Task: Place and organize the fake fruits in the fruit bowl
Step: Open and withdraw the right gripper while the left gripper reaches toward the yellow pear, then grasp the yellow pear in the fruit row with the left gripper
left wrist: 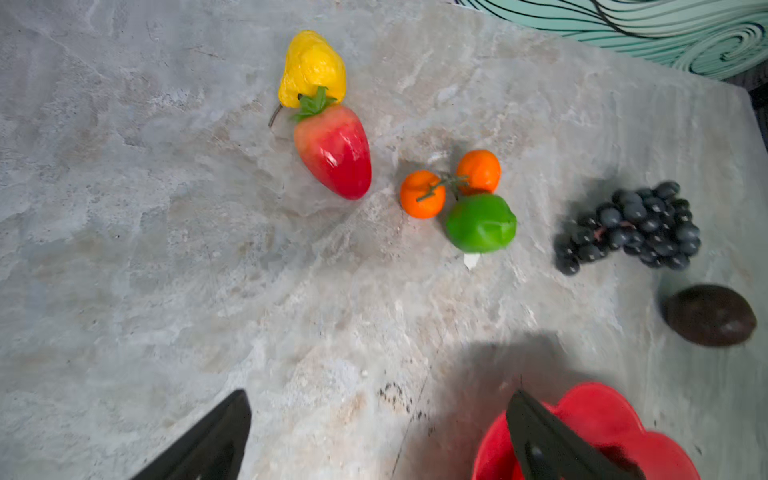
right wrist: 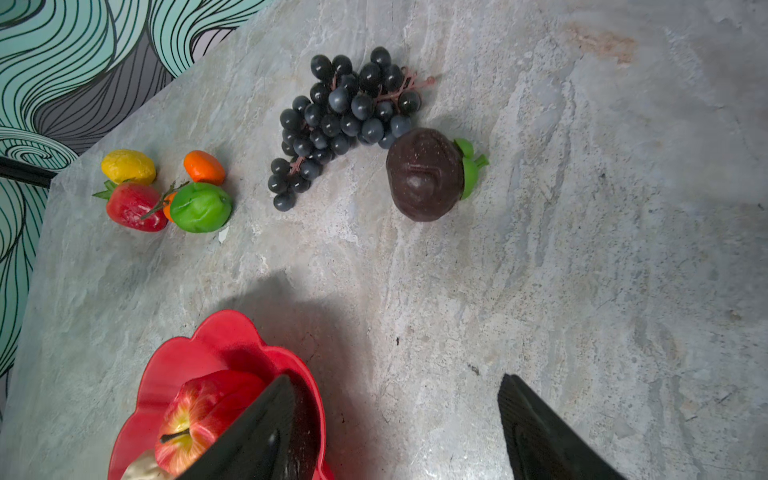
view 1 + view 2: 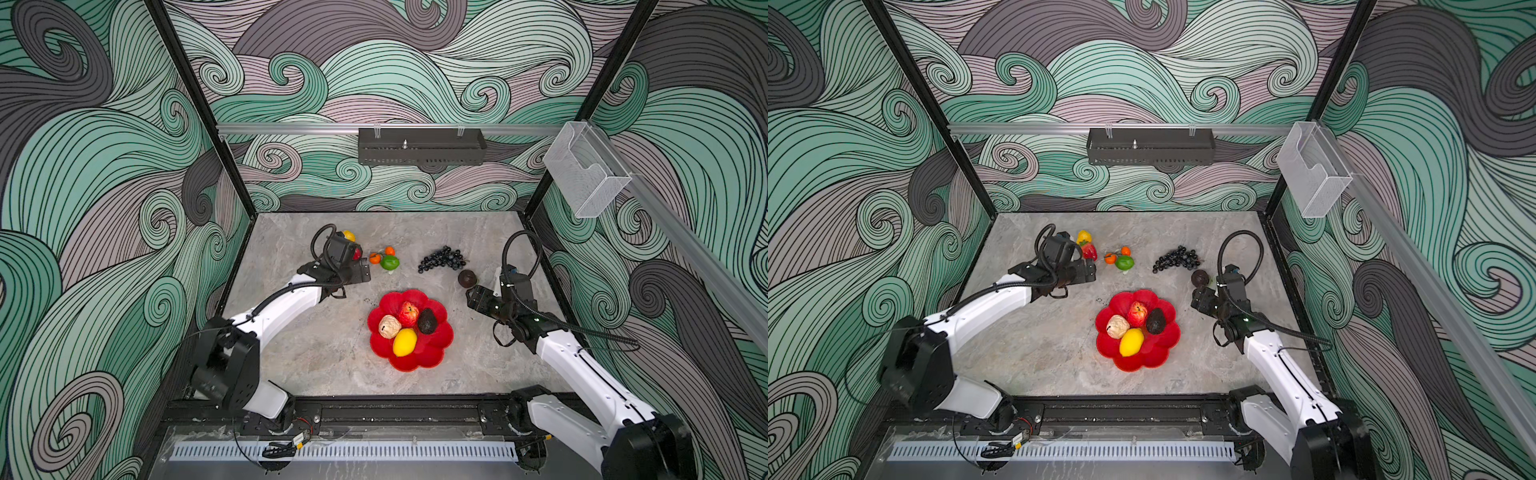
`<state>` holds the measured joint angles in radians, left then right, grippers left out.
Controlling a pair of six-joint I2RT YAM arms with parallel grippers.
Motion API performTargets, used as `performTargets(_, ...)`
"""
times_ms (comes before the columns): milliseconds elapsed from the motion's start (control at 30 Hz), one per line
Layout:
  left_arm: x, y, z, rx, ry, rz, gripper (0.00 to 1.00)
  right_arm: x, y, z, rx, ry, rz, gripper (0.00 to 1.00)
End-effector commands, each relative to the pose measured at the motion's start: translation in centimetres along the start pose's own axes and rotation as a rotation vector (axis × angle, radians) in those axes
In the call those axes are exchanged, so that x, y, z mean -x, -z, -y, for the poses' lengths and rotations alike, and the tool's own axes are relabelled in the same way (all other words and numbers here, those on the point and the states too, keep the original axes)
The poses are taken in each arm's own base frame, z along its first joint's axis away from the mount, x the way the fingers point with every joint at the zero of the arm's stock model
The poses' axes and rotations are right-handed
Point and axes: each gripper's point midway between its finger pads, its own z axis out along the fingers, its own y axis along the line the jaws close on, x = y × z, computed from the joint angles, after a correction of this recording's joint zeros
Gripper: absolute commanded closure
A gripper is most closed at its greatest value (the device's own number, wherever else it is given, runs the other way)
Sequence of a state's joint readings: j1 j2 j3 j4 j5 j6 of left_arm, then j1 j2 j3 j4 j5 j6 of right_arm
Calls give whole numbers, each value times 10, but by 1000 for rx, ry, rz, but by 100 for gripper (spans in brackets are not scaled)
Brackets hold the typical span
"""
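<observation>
The red scalloped fruit bowl (image 3: 417, 363) (image 3: 1133, 365) sits mid-table and holds a yellow lemon (image 3: 404, 341), a red apple (image 3: 409, 313), a beige lump (image 3: 389, 326) and a dark lump (image 3: 427, 321). Behind it on the table lie a yellow fruit (image 1: 311, 66), a strawberry (image 1: 334, 151), two tiny oranges (image 1: 422, 195), a green lime (image 1: 480, 222), a dark grape bunch (image 2: 345, 120) and a brown fruit with a green cap (image 2: 424, 174). My left gripper (image 3: 365, 271) (image 1: 380, 395) hovers open and empty near the strawberry. To the right of the bowl, my right gripper (image 3: 471, 297) (image 2: 395, 376) is open and empty.
A black wire basket (image 3: 422, 146) hangs on the back wall rail, and a white wire-mesh box (image 3: 582, 174) on the right rail. A small white scrap (image 1: 471, 260) lies by the lime. Patterned walls close in three sides; a black frame rail (image 3: 395, 411) runs along the front.
</observation>
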<state>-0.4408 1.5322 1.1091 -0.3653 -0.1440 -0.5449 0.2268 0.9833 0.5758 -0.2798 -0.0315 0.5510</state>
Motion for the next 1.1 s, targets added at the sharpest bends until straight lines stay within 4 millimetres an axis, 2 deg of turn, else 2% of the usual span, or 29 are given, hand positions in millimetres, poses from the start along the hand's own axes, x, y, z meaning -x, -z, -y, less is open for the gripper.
performTargets(0,11,-24,-18,50,131,-99,3,-6,1,-3,49,-25,1,21)
performTargets(100,29,-50,-27,70,210,-161,4,-14,1,-2,60,-23,-15,21)
performTargets(200,42,-77,-25,58,241,-232,12,-22,0,0,51,-3,-29,21)
performTargets(267,48,-92,-28,89,244,-252,12,-25,-1,-1,45,17,-28,20)
performTargets(533,96,-135,-45,147,186,-169,11,-29,0,-20,68,105,-30,19)
performTargets(700,122,-159,-40,125,62,-101,12,-35,-1,-27,81,132,-38,18)
performTargets(1067,126,-189,-38,130,-32,-130,12,-39,-4,-31,83,149,-48,18)
